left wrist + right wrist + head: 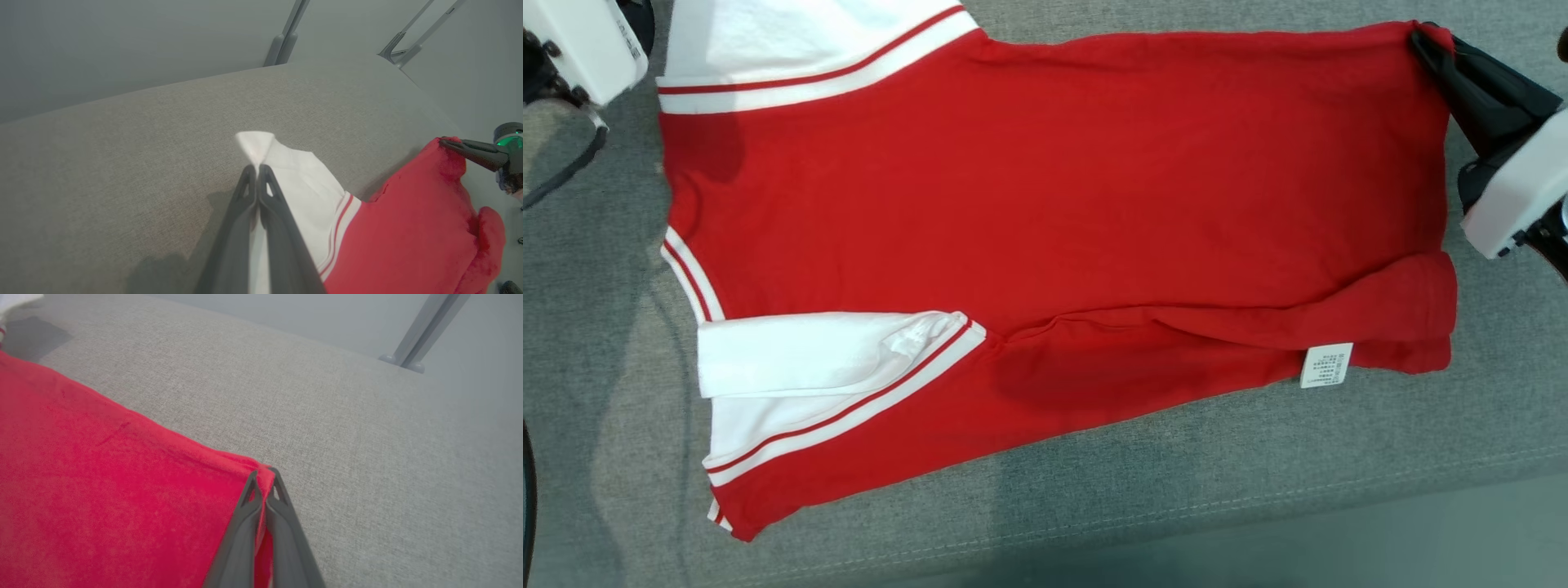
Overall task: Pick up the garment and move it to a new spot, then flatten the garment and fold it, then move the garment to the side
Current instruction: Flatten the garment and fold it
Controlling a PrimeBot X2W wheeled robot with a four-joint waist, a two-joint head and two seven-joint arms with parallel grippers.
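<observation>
The garment (pixel 1045 204), red with white, red-striped sleeves, lies spread across the grey cushioned surface (pixel 1094 498). Its lower edge is folded up, showing a white care label (pixel 1326 364). One white sleeve (pixel 825 351) lies folded near the front left. In the left wrist view my left gripper (pixel 257 167) is shut on the tip of the other white sleeve (pixel 286 171). My right gripper (pixel 264 473) is shut on a red corner of the garment (pixel 102 477). That corner sits at the far right in the head view, under the dark fingers (pixel 1445 57).
The surface's front edge with its seam (pixel 1258 498) runs along the bottom of the head view. Beyond it is pale floor. Grey metal struts (pixel 286 36) (pixel 425 330) stand behind the surface. A dark cable (pixel 564 171) hangs by my left arm.
</observation>
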